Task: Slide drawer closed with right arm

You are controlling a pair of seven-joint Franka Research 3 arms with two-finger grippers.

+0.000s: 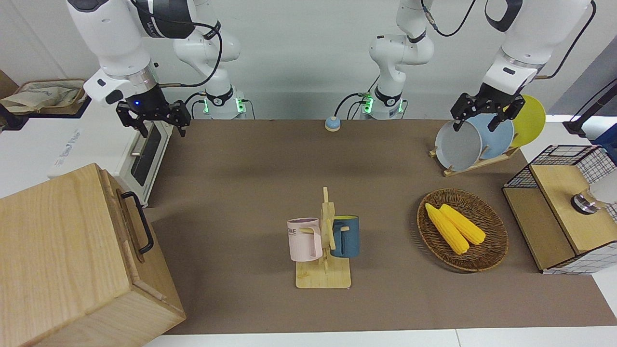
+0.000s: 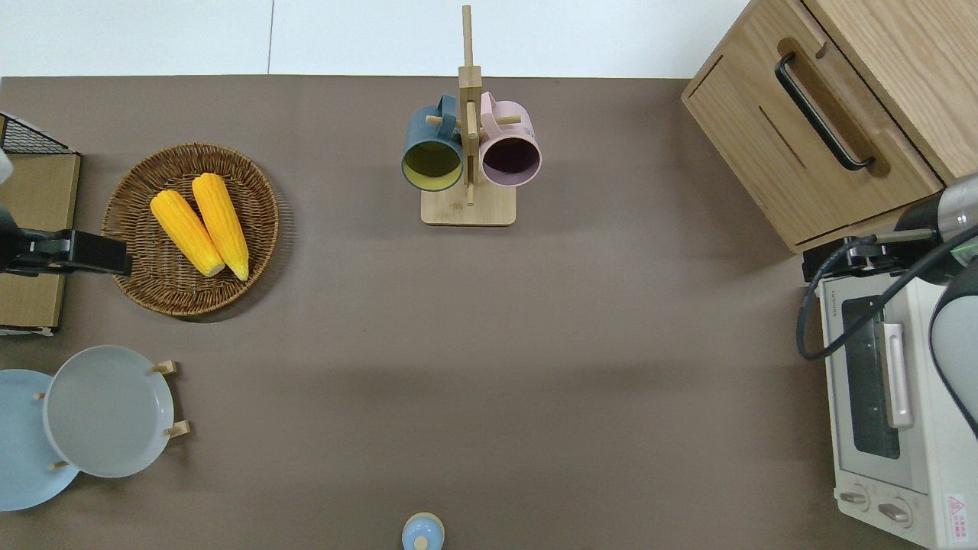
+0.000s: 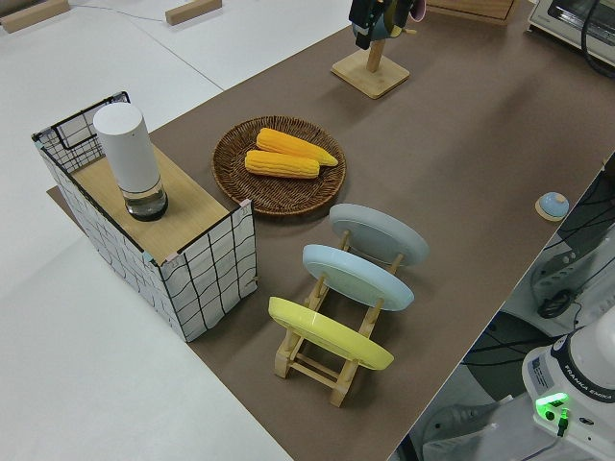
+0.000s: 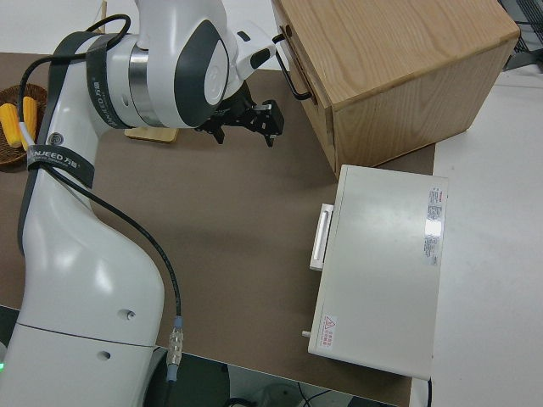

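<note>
Jaws of the right gripper (image 1: 156, 123) stand spread and empty, over the white oven (image 2: 879, 382). Farther from the robots, the pale-wood drawer (image 2: 810, 145) sits in its cabinet (image 1: 62, 255); its black loop handle (image 2: 821, 114) runs lengthwise, facing the desk (image 2: 489, 344). Left arm parked.

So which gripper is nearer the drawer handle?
Right. The right gripper hangs by the oven, next to the drawer; the left arm is parked at the opposite end of the table.

You get front facing the robots, overhead straight down, left side along the table, right side above the right arm; front and overhead share the mug rack (image 1: 324, 241) (image 2: 467, 145).
</note>
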